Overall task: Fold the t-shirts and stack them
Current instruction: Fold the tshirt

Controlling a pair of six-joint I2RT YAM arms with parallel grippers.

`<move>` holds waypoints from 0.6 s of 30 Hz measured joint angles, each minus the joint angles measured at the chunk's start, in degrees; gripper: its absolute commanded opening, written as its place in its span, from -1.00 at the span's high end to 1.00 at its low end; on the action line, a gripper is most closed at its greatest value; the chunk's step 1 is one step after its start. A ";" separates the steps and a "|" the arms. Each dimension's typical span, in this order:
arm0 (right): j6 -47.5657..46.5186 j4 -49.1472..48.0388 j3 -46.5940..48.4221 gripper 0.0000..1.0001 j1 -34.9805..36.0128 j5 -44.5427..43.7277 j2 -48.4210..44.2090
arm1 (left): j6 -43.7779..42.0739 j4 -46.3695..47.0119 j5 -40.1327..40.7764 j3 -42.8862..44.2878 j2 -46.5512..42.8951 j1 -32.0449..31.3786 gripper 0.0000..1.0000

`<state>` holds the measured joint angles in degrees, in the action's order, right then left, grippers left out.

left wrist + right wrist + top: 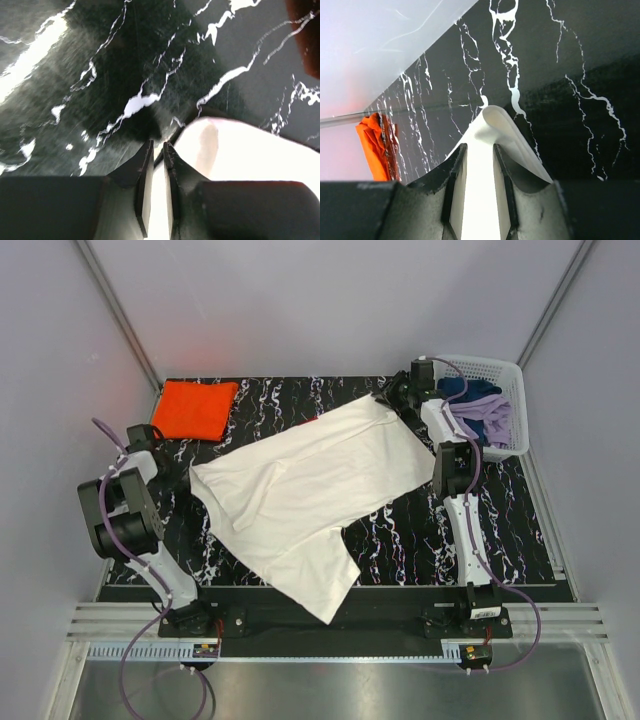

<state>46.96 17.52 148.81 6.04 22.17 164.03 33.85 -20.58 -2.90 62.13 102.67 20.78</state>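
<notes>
The white t-shirt (310, 480) lies spread diagonally over the black marbled table (400, 530), one part hanging over the near edge. My left gripper (184, 480) is at the shirt's left edge, nearly shut but holding nothing. My right gripper (388, 397) is at the shirt's far right corner, shut on a raised fold of white cloth (492, 122) between its fingers (479, 146). The orange t-shirt (195, 408) lies folded at the back left, apart from both grippers; it also shows in the right wrist view (372, 145).
A white basket (510, 405) holding blue and purple clothes stands at the back right, just beside the right arm. Pale walls close in the table on three sides. Bare tabletop shows at the front right.
</notes>
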 measured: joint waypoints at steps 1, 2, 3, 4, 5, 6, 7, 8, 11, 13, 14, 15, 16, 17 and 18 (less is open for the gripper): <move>-0.44 0.37 0.04 0.31 0.00 0.04 -0.02 | -0.44 -0.61 0.09 -0.02 -0.94 -0.02 0.56; -0.98 0.79 0.04 0.31 0.00 0.02 -0.09 | -0.68 -1.07 0.02 -0.04 -2.14 -0.20 0.53; -1.68 1.46 0.04 0.31 0.00 0.04 -0.31 | -0.87 -1.36 0.04 -0.07 -3.32 -0.37 0.52; -2.69 2.38 0.02 0.31 0.02 0.00 -0.63 | -0.92 -1.55 0.02 -0.15 -5.05 -0.59 0.52; -3.48 3.26 0.00 0.31 0.02 -0.02 -1.05 | -0.92 -1.77 -0.04 -0.26 -6.80 -0.92 0.51; -4.61 4.74 0.00 0.30 0.04 -0.13 -1.86 | -0.90 -2.03 -0.13 -0.37 -8.81 -1.42 0.51; -5.64 6.27 -0.07 0.30 0.09 -0.20 -2.78 | -0.85 -2.12 -0.22 -0.48 -10.82 -2.10 0.48; -6.60 7.48 -0.31 0.26 0.20 -0.22 -3.93 | -0.74 -1.97 -0.33 -0.72 -12.55 -2.91 0.44; -8.90 10.78 -2.56 0.15 0.48 -0.46 -8.81 | 0.26 -1.51 -0.83 -2.29 -17.64 -6.38 0.26; -10.05 12.55 -4.83 0.09 1.03 -0.50 -12.98 | 1.05 -1.42 -1.44 -4.15 -20.63 -8.70 0.25; -10.47 12.79 -6.34 0.06 1.55 -0.46 -15.19 | 1.38 -1.38 -2.01 -4.92 -21.62 -9.86 0.25; -10.58 12.92 -8.07 0.05 2.23 -0.39 -17.46 | 1.75 -1.22 -2.69 -5.53 -22.16 -10.69 0.25; -10.45 12.81 -10.54 0.04 3.15 -0.13 -19.96 | 2.01 -1.22 -3.28 -6.01 -22.36 -11.34 0.26; -10.32 12.92 -12.31 0.05 4.11 0.20 -21.88 | 2.19 -1.16 -3.78 -6.34 -22.36 -11.82 0.29; -9.75 12.55 -14.71 0.05 5.55 0.79 -24.11 | 2.34 -1.05 -4.66 -6.99 -22.36 -12.41 0.28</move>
<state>37.21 30.06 134.10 11.60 22.96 139.92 36.18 -21.63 -7.55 55.13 80.31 8.36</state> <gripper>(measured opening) 0.474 0.364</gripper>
